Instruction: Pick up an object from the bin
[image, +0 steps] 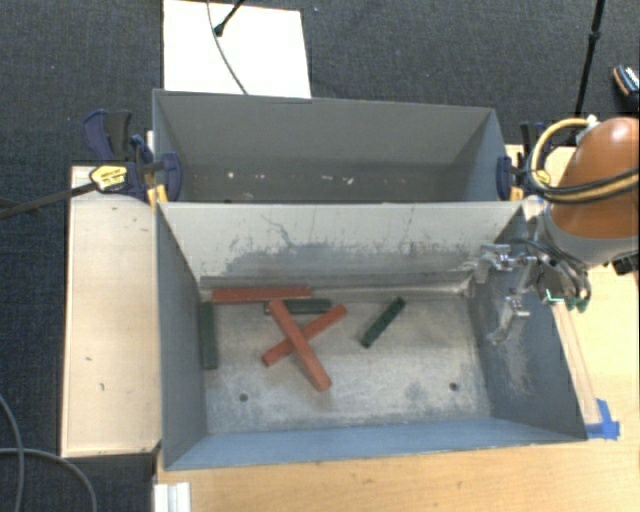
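Observation:
My gripper (498, 300) hangs over the right end of the bin, close to the sloping right wall, open with nothing between its fingers. The nearest loose thing is a short dark green stick (382, 322), lying slantwise on the floor to the gripper's left and well apart from it. Further left, two red sticks cross each other: one (312, 367) runs from back left to front right, the other (328, 320) lies under it the opposite way.
A long red stick (250, 294) lies along the foot of the back wall, with a dark green stick (318, 306) beside it. Another dark green stick (207, 338) lies against the left wall. The bin's walls slope steeply inward.

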